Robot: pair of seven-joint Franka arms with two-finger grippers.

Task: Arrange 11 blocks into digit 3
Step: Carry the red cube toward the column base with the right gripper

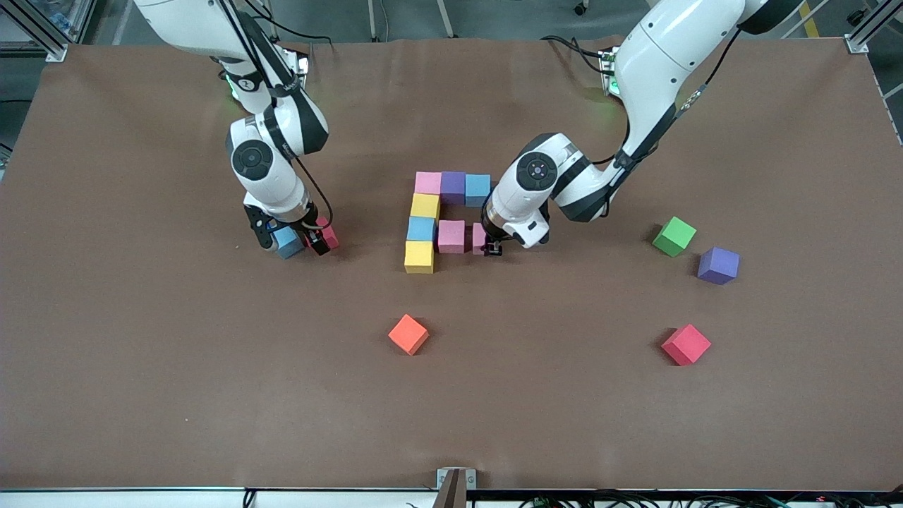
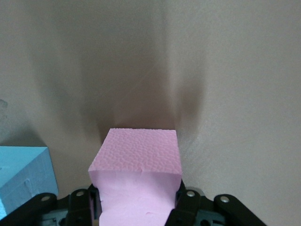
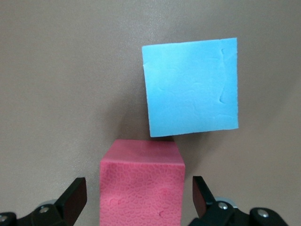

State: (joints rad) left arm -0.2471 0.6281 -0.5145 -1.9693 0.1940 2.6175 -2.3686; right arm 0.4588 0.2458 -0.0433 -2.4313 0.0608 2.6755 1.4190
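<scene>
Sitting near the middle of the brown tabletop (image 1: 141, 367), the partly built figure (image 1: 442, 220) is a set of touching cubes. Its long axis is a column that runs from the robots' end toward the front camera: pink cube (image 1: 427, 183), yellow cube (image 1: 425, 206), blue cube (image 1: 421, 228), second yellow cube (image 1: 419, 256). Two short rows branch off that column toward the left arm's end of the tabletop. The row nearest the robots continues with a purple cube (image 1: 453, 185) and another blue cube (image 1: 477, 188). The second row starts level with the column's blue cube and has a pink cube (image 1: 451, 236) followed by a third pink cube (image 1: 479, 236).

The left gripper (image 1: 494, 248) is down at that end of the second row, its fingers (image 2: 188, 207) closed narrowly on the third pink cube (image 2: 136, 176), which sits square on the tabletop.

The right gripper (image 1: 300, 238) is low at the right arm's end, spread wide around a red cube (image 1: 328, 234), with gaps on both sides in the right wrist view (image 3: 142, 186). A loose blue cube (image 1: 288, 242) lies just beside the red one, slightly turned.

Toward the left arm's end lie a green cube (image 1: 674, 236) and a second purple cube (image 1: 718, 265) near each other, and another red cube (image 1: 686, 344) nearer the front camera. An orange cube (image 1: 408, 334) lies alone, nearer the camera than the figure
</scene>
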